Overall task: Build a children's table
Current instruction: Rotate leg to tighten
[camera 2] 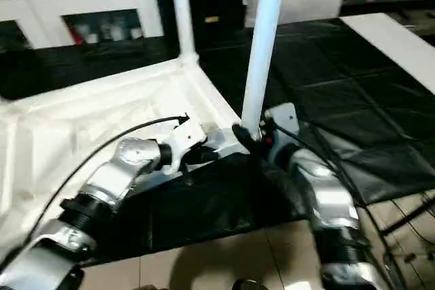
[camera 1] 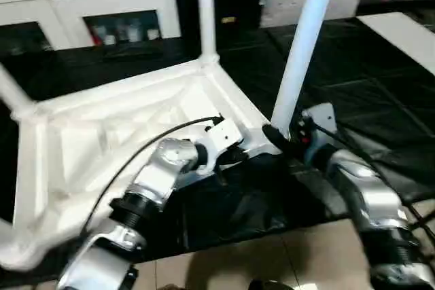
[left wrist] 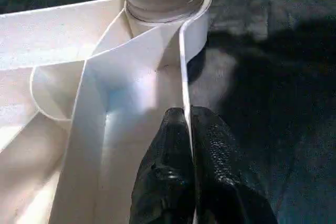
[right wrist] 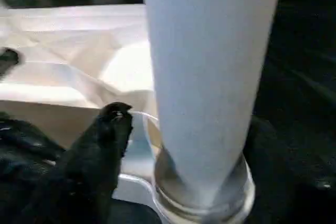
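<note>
Table top [camera 1: 122, 127], white plastic, lies upside down on a black floor mat [camera 1: 380, 86], so its ribs and round corner sockets face up. Two legs already stand in corners at about 9 and 12 o'clock. The step in hand looks like fitting the leg [camera 1: 302, 45] at about 3 o'clock, a long smooth round stick that leans a little in its socket [right wrist: 202, 192]. The left gripper [left wrist: 186, 129] has its jaws pinched shut on the thin edge wall of the top, close to that corner, to hold it steady. The right gripper [camera 1: 285, 142] is at the foot of the leg; one black finger [right wrist: 113, 129] stands just beside it, and I cannot tell if the jaws grip it. Next, I think the leg needs pushing straight and down. A white cabinet [camera 1: 88, 5] stands at 11 o'clock.
</note>
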Robot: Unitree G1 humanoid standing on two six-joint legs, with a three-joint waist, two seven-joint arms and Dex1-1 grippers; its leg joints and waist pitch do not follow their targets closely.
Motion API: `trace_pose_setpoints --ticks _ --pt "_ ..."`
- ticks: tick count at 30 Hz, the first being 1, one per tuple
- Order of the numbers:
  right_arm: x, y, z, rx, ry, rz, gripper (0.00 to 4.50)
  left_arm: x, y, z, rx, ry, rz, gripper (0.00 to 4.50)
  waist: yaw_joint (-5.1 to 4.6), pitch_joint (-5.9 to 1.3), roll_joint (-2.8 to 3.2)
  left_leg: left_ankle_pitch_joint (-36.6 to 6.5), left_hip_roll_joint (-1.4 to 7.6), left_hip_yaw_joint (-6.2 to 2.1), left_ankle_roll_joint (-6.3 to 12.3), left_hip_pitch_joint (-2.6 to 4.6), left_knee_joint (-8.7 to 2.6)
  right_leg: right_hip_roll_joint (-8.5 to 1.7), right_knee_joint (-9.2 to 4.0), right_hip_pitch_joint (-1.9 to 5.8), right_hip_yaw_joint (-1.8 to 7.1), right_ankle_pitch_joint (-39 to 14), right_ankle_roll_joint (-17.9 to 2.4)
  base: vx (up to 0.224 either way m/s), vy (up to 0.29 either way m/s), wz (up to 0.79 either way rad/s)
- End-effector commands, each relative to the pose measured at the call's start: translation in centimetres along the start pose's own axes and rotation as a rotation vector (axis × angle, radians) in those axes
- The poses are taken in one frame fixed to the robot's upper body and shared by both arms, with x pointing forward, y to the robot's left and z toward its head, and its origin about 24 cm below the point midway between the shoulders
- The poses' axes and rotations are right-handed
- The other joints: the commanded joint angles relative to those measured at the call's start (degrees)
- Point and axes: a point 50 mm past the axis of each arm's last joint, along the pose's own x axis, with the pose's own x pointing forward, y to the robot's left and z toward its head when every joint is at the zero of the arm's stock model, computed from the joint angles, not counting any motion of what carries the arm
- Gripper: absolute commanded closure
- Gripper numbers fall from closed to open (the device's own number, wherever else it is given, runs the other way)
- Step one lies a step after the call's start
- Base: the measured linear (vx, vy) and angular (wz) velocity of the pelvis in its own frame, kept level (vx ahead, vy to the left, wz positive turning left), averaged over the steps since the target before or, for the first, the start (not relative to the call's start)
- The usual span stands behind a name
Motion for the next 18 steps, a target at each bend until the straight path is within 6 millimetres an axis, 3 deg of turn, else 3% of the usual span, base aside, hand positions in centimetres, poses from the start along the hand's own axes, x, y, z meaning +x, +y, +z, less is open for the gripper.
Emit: trace_pose_setpoints --ticks 1,4,9,12,16,18 --pt "-0.3 0.6 0.6 -0.021 -0.013 0.109 0.73 -0.3 -0.1 0.9 0.061 -0.048 -0.039 4.5 0.93 -4.57 -0.62 -1.8 3.4 -1.26 10.72 0.33 -2.79 -4.7 -3.77 4.75 4.06 -10.3 -6.5 0.0 0.0 0.0" --pt "-2.1 0.0 0.8 -0.059 0.035 0.225 0.41 -1.1 -0.1 0.2 0.104 -0.039 -0.127 4.5 1.68 -4.21 -0.27 -6.3 3.79 -1.32 8.03 0.92 -3.23 -4.61 -4.63 4.54 4.15 -16.4 -4.5 0.0 0.0 0.0" --pt "-3.5 -0.7 1.1 -0.129 0.085 0.343 0.17 -2.3 -0.3 -0.6 0.162 -0.015 -0.277 4.5 2.1 -3.86 -0.61 -10.5 3.86 -1.42 5.23 1.27 -3.69 -4.85 -5.07 4.47 4.16 -20.6 -3.7 0.0 0.0 0.0" --pt "-4.3 -0.6 1.1 -0.126 0.107 0.458 0.17 -3.1 -0.2 -0.9 0.212 0.013 -0.346 4.5 2.54 -3.82 -0.81 -11.4 3.68 -1.37 5.27 1.53 -3.66 -4.92 -5.5 4.62 3.99 -23.0 -2.9 0.0 0.0 0.0" --pt "-5.0 -0.3 1.0 -0.116 0.134 0.558 0.17 -3.6 -0.1 -1.0 0.238 0.022 -0.406 4.5 3.51 -4.05 -0.85 -9.2 3.93 -1.29 5.64 1.36 -3.61 -4.98 -4.9 4.61 4.19 -20.9 -3.3 0.0 0.0 0.0" --pt "-5.1 -0.3 1.1 -0.11 0.144 0.601 0.42 -3.8 -0.1 -0.9 0.249 0.026 -0.449 4.5 3.88 -4.12 -0.82 -8.7 3.94 -1.26 5.68 1.36 -3.57 -5.0 -4.82 4.62 4.21 -20.6 -3.6 0.0 0.0 0.0"
